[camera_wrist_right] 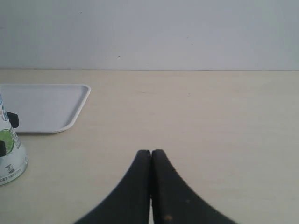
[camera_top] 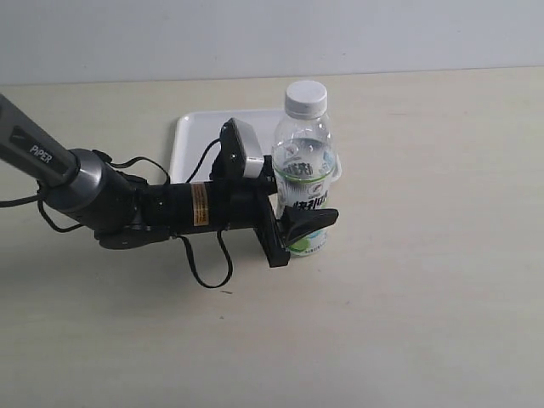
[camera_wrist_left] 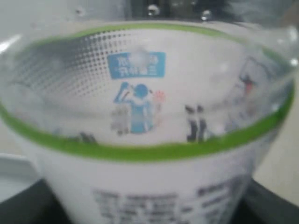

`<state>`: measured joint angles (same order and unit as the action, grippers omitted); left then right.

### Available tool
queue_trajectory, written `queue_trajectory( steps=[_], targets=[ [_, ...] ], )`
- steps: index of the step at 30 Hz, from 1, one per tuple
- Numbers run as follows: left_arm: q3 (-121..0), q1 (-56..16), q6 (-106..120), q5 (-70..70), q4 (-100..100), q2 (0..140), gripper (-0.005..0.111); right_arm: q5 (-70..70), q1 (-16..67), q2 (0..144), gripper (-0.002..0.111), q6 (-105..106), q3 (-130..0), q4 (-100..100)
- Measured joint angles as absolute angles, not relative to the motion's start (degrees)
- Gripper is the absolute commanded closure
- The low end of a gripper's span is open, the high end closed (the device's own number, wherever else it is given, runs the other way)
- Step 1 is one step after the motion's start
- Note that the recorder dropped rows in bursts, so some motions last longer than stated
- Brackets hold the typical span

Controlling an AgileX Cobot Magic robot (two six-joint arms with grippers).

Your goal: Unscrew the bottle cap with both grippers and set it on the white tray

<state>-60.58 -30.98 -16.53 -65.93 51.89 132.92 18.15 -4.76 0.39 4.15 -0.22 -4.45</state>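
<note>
The bottle [camera_top: 302, 166] stands upright on the table [camera_top: 425, 297], just beside a corner of the white tray [camera_top: 200, 136] and not on it, with the bottle cap [camera_top: 306, 98] on its neck. The left gripper [camera_top: 304, 219] reaches in low and level, its jaws either side of the labelled lower body. One finger lies against the label [camera_top: 308, 200], but I cannot tell whether they are squeezing or only bracketing it. The right gripper [camera_wrist_right: 150, 156] has its fingertips pressed together on nothing, over bare table well apart from the bottle. To my eye that bottle is a light, thin-walled thing. It would dent under a hard pinch and could spin in the jaws, since the label looks slick. I can't say whether there is liquid inside. A hold low on the body seems sensible for steadiness. The cap looks small and stiff and should be taken by its sides, squarely from above.
</note>
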Motion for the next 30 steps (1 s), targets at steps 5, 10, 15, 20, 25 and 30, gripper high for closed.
queue_trajectory(
  steps=[5,10,15,20,25,30],
  targets=[
    [-60.6,-31.0,-16.5,-66.0,51.7,132.9,0.106,18.2,-4.8,0.4,0.108,4.1,-0.2,-4.4],
    [-60.6,-31.0,-12.6,-66.4,51.8,132.9,0.107,18.2,-4.8,0.4,0.108,4.1,-0.2,-4.4],
    [-60.3,-31.0,-11.3,-65.8,53.9,132.0,0.107,18.2,-4.8,0.4,0.108,4.1,-0.2,-4.4],
    [-57.9,-30.0,-11.2,-64.5,55.4,129.8,0.107,18.2,-4.8,0.4,0.108,4.1,-0.2,-4.4],
    [-55.0,-28.6,-11.3,-63.7,55.4,128.0,0.107,18.0,-4.8,0.4,0.108,4.4,-0.2,-3.9],
    [-52.9,-28.2,-11.5,-62.9,55.7,126.5,0.107,15.8,-4.8,0.4,0.108,6.3,-0.2,-2.1]
  ],
)
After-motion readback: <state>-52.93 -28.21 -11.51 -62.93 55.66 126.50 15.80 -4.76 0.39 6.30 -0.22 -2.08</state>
